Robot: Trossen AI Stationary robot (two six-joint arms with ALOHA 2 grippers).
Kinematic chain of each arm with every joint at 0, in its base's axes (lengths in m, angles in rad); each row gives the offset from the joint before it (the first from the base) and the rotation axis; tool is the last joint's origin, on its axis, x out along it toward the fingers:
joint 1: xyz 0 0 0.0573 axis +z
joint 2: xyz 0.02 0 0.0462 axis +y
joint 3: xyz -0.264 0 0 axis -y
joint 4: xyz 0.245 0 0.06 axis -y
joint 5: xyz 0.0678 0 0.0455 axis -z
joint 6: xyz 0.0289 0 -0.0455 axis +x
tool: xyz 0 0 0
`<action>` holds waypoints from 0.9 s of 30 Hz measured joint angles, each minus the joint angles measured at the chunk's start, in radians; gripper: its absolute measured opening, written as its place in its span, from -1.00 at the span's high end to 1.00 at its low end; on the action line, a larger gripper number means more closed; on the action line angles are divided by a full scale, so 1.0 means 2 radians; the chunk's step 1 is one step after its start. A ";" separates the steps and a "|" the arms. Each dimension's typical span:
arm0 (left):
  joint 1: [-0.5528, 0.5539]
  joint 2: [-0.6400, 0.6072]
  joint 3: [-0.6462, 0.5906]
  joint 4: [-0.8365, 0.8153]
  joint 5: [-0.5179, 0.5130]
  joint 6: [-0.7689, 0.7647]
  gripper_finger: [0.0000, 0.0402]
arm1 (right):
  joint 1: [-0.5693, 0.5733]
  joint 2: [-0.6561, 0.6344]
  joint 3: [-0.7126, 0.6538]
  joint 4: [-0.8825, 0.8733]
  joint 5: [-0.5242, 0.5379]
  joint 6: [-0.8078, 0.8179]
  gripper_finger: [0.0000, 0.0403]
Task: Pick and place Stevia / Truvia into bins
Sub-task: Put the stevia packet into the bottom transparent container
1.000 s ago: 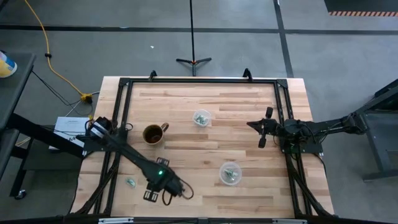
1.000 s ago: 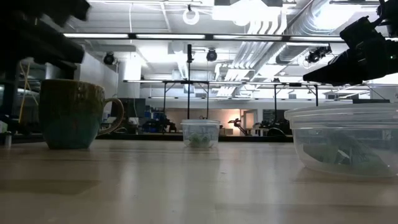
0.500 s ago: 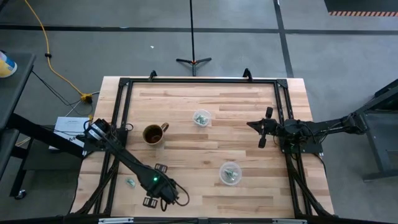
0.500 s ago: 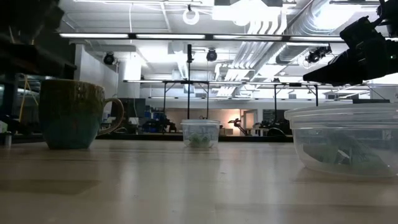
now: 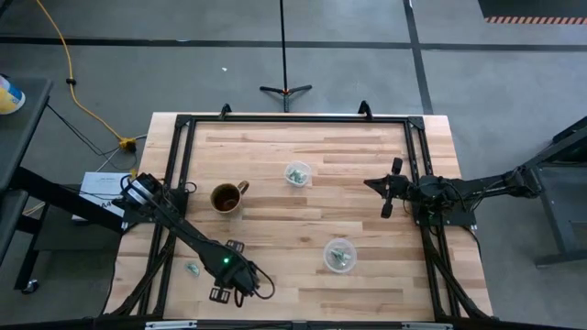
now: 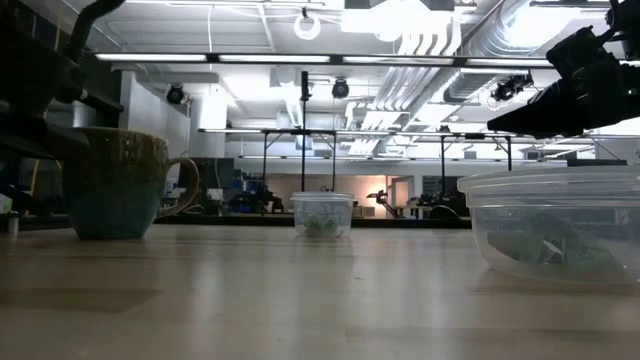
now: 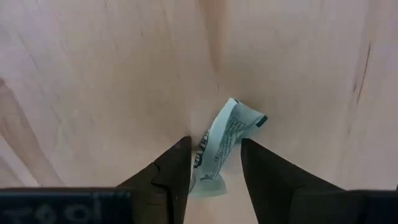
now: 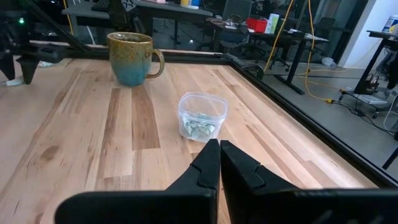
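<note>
You're near the end of this one. Both bins already carry packets: the far bin (image 5: 297, 173) shows a green-and-white pile inside, and so does the near bin (image 5: 339, 256). On the bare tabletop (image 5: 303, 211) only two Stevia packets are left, near the left front corner, well apart from both bins. Your left gripper (image 7: 214, 168) is down over one packet (image 7: 225, 144), fingers set at a narrow gap with the crumpled paper standing between them. Whether they are pinching it yet, I can't tell. Your right gripper (image 5: 389, 190) waits by the right edge, fingers pressed together on nothing. The brown mug (image 5: 226, 198) stands clear. By my read, what's left is two lifts, two carries, two drops into a bin.
</note>
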 joint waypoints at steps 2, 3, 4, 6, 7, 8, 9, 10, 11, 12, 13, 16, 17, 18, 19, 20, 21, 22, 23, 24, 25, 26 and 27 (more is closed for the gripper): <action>0.000 0.000 -0.002 0.001 -0.007 0.000 0.20 | 0.000 0.000 0.000 0.000 0.000 0.000 0.97; 0.000 0.001 -0.002 0.000 -0.009 0.002 0.25 | 0.000 0.000 0.000 -0.001 0.000 0.000 0.97; 0.000 0.001 -0.002 0.000 -0.009 0.006 0.32 | 0.000 0.000 0.000 -0.001 0.001 -0.001 0.97; 0.001 0.001 -0.003 0.000 -0.010 0.016 0.47 | 0.000 0.000 0.000 -0.002 0.002 -0.001 0.97; 0.001 0.001 -0.003 0.000 -0.011 0.021 0.56 | 0.000 0.000 0.000 -0.002 0.002 -0.001 0.97; 0.001 0.001 -0.003 0.000 -0.012 0.028 0.65 | 0.000 0.000 0.000 -0.002 0.002 -0.001 0.98; 0.001 0.001 -0.004 0.000 -0.012 0.030 0.75 | 0.000 0.000 0.000 -0.002 0.002 -0.001 0.98; 0.003 0.001 -0.003 0.002 -0.012 0.026 0.84 | 0.000 0.000 0.000 -0.002 0.002 -0.001 0.99; 0.007 0.002 -0.001 0.004 -0.012 0.017 0.89 | 0.000 0.000 0.000 -0.002 0.002 -0.001 0.99; 0.013 0.002 0.003 0.003 -0.012 0.006 0.90 | 0.000 0.000 0.000 -0.002 0.001 -0.001 0.99; 0.019 0.002 0.006 0.001 -0.011 -0.006 0.89 | 0.000 0.000 0.000 -0.002 0.002 -0.002 0.99; 0.036 0.004 0.022 0.029 -0.046 -0.010 0.81 | 0.000 0.000 0.000 -0.002 0.002 -0.002 0.99; 0.041 0.005 0.025 0.060 -0.079 0.010 0.79 | 0.000 0.000 0.000 -0.002 0.002 -0.002 0.99; 0.047 0.006 0.027 0.090 -0.104 0.035 0.79 | 0.000 0.000 0.000 -0.002 0.002 -0.002 0.99; 0.053 0.006 0.026 0.115 -0.126 0.064 0.81 | 0.000 0.000 0.000 -0.002 0.002 -0.002 0.99; 0.061 0.006 0.026 0.144 -0.142 0.093 0.84 | 0.000 0.000 0.000 -0.002 0.002 -0.002 0.99; 0.071 0.006 0.026 0.176 -0.148 0.119 0.88 | 0.000 0.000 0.000 -0.002 0.002 -0.002 1.00; 0.083 0.006 0.026 0.199 -0.149 0.141 0.90 | 0.000 0.000 0.000 -0.002 0.002 -0.002 1.00; 0.095 0.005 0.027 0.215 -0.148 0.158 0.90 | 0.000 0.000 0.000 -0.002 0.002 -0.002 0.99; 0.108 0.005 0.027 0.230 -0.149 0.171 0.90 | 0.000 0.000 0.000 -0.002 0.002 -0.002 0.99; 0.123 0.005 0.026 0.249 -0.151 0.188 0.90 | 0.000 0.000 0.000 -0.002 0.002 -0.002 0.99; 0.136 0.006 0.026 0.276 -0.157 0.208 0.89 | 0.000 0.000 0.000 -0.002 0.004 -0.002 0.99; 0.147 0.006 0.026 0.309 -0.163 0.228 0.87 | 0.000 0.000 0.000 -0.002 0.010 0.000 0.99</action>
